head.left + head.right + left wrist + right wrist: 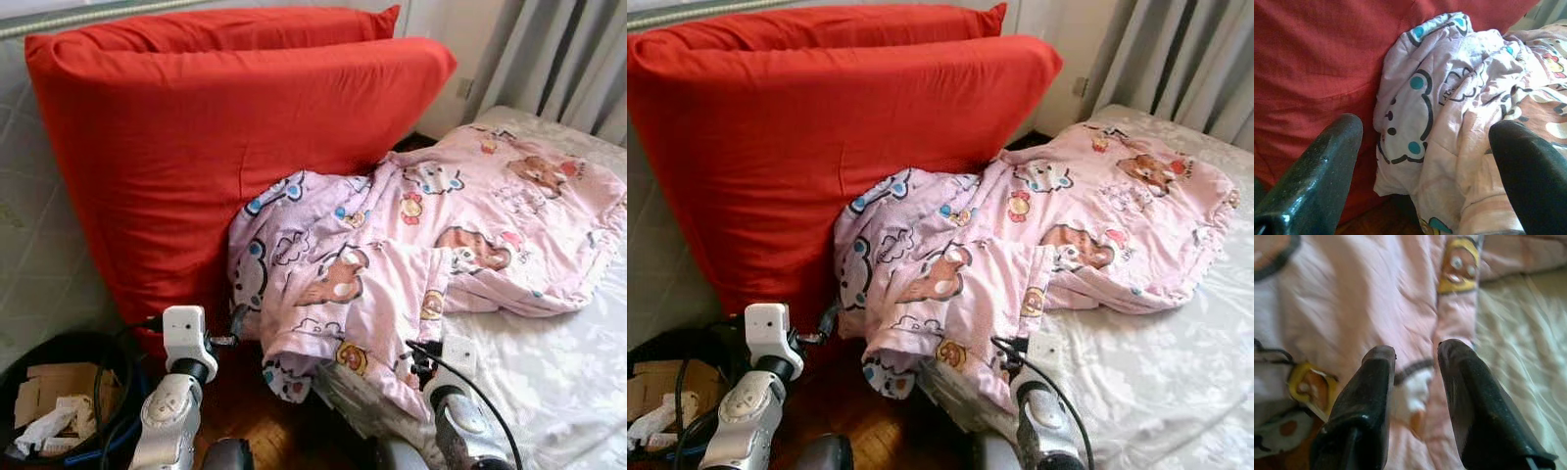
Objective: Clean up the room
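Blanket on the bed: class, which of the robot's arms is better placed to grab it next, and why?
The right, probably. The right gripper already sits against the blanket, fingers slightly apart, at its hanging edge. The left gripper is open wide, short of it, beside the red pillow.

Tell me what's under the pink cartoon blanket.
The pink cartoon blanket lies on a white mattress, its corner hanging over the wood floor. Anything beneath its folds is hidden.

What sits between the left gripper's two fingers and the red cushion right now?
In the left wrist view, the open left gripper frames a bunched corner of the pink cartoon blanket, resting against the red cushion.
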Robot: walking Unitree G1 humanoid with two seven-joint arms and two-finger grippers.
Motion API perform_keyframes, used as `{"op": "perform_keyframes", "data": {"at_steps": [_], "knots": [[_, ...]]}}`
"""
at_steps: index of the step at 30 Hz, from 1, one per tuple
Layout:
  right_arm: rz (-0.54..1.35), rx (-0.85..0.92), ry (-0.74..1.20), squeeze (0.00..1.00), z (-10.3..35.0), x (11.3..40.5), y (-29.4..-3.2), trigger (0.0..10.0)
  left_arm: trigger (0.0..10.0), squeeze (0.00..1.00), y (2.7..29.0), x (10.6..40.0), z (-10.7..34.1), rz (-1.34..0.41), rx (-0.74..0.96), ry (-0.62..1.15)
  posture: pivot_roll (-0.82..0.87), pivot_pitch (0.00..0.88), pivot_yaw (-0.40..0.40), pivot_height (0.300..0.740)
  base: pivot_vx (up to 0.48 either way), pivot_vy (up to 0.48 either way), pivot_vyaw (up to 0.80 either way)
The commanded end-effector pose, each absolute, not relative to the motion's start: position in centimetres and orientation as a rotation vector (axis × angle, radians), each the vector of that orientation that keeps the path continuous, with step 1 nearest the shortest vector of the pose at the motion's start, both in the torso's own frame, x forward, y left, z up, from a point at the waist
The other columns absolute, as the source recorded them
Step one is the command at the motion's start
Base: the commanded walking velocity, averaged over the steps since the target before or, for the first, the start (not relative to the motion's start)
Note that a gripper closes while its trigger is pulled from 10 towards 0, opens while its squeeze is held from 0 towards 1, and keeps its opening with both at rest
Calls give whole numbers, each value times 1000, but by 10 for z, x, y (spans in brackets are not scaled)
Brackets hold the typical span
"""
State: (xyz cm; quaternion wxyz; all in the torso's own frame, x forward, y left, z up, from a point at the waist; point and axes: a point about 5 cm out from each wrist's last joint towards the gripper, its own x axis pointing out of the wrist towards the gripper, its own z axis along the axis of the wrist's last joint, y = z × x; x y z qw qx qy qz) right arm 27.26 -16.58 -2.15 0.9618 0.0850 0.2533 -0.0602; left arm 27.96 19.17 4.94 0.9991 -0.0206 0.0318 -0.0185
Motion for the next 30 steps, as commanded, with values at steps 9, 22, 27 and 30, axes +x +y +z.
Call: {"op": "perform_keyframes", "data": {"at_steps": [9, 22, 27, 30], "knots": [[-68, 142, 485, 0, -13, 282, -157, 10000, 10000, 0, 192, 283, 53, -45, -40, 63, -11, 76, -56, 586, 144, 0, 0], [-52, 138, 467, 0, -12, 283, -154, 10000, 10000, 0, 190, 283, 53, -40, -45, 57, -31, 75, -61, 576, 0, 0, 0], [-41, 134, 466, 0, -12, 283, -152, 10000, 10000, 0, 190, 284, 54, -42, -45, 57, -29, 75, -53, 576, 0, 0, 0], [-25, 124, 459, 0, -11, 283, -150, 10000, 10000, 0, 190, 285, 53, -46, -44, 59, -28, 70, -45, 576, 0, 0, 0]]}}
